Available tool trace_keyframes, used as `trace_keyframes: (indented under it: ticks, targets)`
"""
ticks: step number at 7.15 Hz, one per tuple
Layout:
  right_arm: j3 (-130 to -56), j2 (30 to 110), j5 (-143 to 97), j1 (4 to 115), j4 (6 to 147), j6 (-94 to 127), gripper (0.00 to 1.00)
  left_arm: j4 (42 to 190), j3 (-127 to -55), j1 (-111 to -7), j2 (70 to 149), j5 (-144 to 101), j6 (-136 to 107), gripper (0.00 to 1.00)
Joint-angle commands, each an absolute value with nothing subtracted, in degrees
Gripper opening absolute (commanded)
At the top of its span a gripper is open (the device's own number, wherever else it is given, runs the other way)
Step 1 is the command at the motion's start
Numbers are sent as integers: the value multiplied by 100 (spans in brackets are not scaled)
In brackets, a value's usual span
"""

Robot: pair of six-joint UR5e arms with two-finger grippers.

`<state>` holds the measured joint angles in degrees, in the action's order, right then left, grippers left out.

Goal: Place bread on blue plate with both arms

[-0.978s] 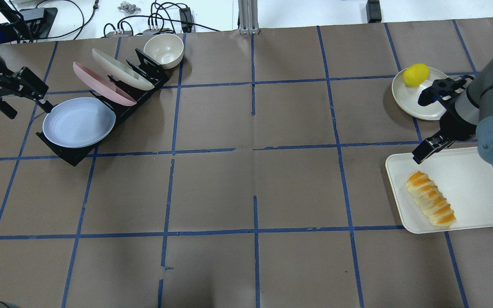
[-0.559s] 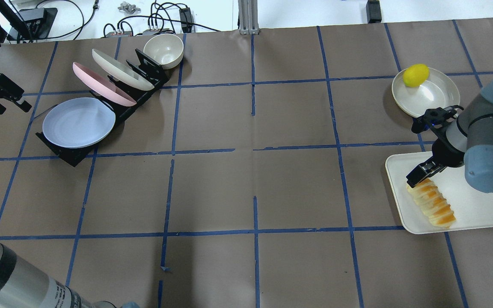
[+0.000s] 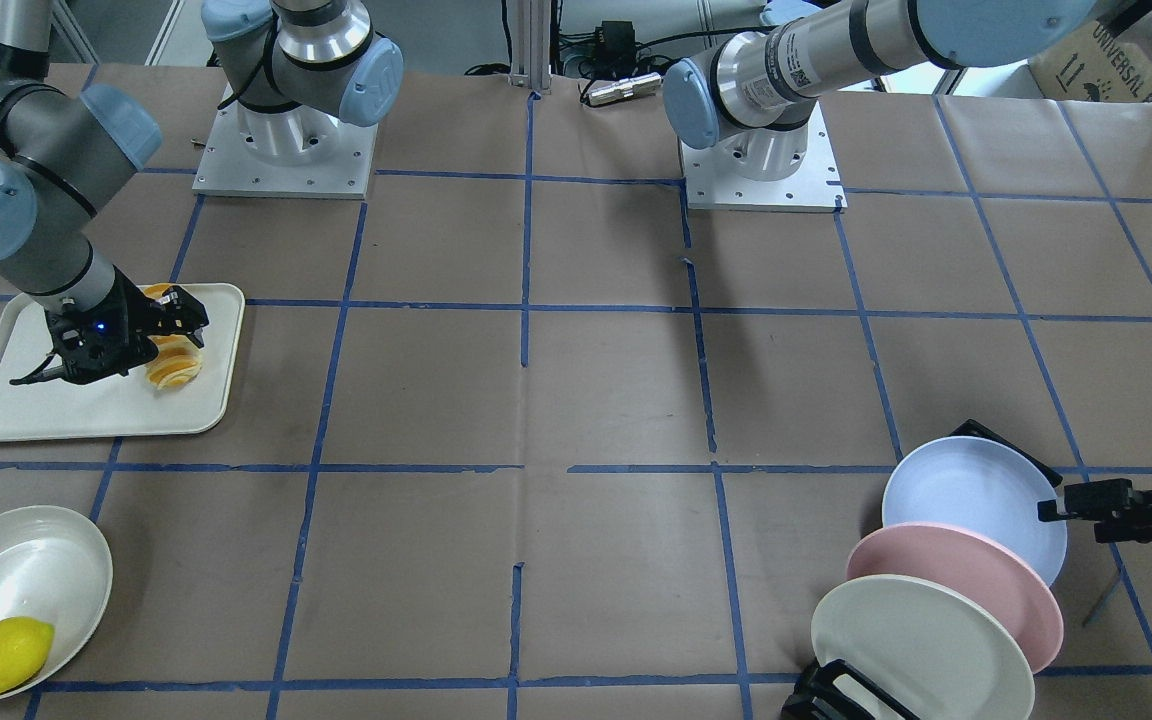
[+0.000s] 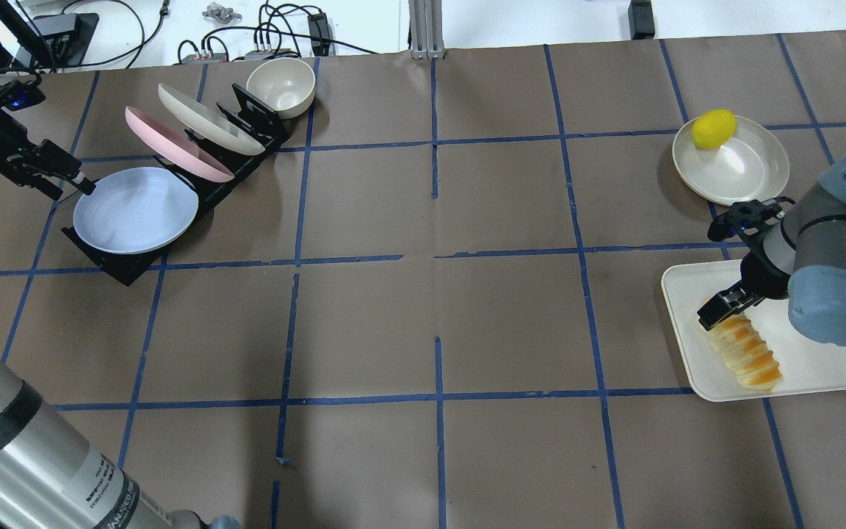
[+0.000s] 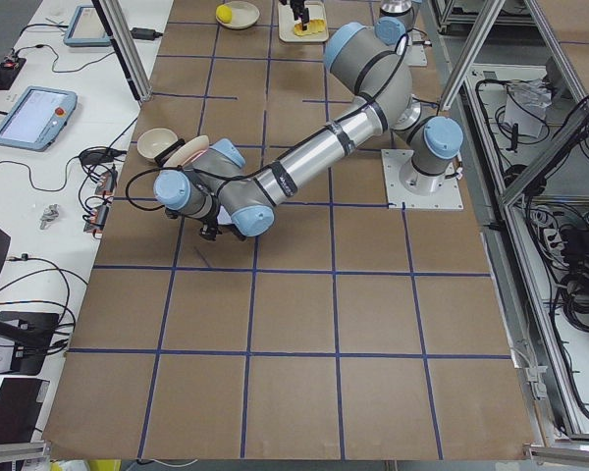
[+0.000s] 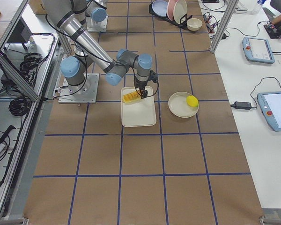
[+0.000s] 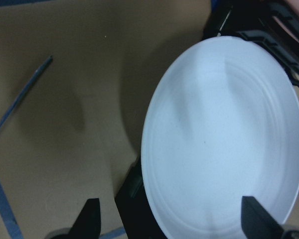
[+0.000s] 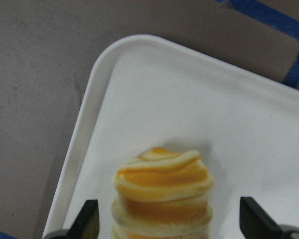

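The bread (image 4: 745,353), striped orange and pale yellow, lies on a white tray (image 4: 827,364) at the right; it also shows in the front view (image 3: 174,366). My right gripper (image 4: 717,308) is open and low over the loaf's far end. In the right wrist view its fingertips (image 8: 88,219) flank the bread (image 8: 162,191) without closing on it. The blue plate (image 4: 135,209) leans in the front slot of a black rack (image 4: 120,268). My left gripper (image 4: 70,189) is open at the plate's left rim. In the left wrist view the plate (image 7: 224,139) lies between the fingertips (image 7: 89,221).
A pink plate (image 4: 173,143) and a cream plate (image 4: 206,117) stand in the rack behind the blue one, with a cream bowl (image 4: 281,84) beyond. A yellow lemon (image 4: 713,128) sits in a cream dish (image 4: 750,173) behind the tray.
My right gripper moved from beside the lemon dish down to the bread's far end. My left gripper drew back to the left, then came to the blue plate's rim.
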<state>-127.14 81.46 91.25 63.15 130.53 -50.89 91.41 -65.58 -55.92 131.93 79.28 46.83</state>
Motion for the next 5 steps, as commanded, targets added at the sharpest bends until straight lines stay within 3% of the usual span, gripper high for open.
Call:
trace_keyframes:
  ticks: [1,2,3,4,5]
  targets:
    - [-12726,8086,9114,6293,13113,-5089,96,9053,-6626,-5599,13298,7884,4711,87]
    - [-12727,8069,9106,6293,13174,-5080,85,9061,-6618,-5599,13333,7866,4694,71]
    - [-12727,7973,9123,6293,13201,-5037,53,9062,-6653,-5590,13377,7892,4719,67]
    - [-12727,7937,9158,6293,13201,-5036,6,9070,-6575,-5590,13403,7893,4711,48]
    - [-12727,7945,9149,6293,13253,-5036,4,9070,-6531,-5590,13403,7953,4694,19]
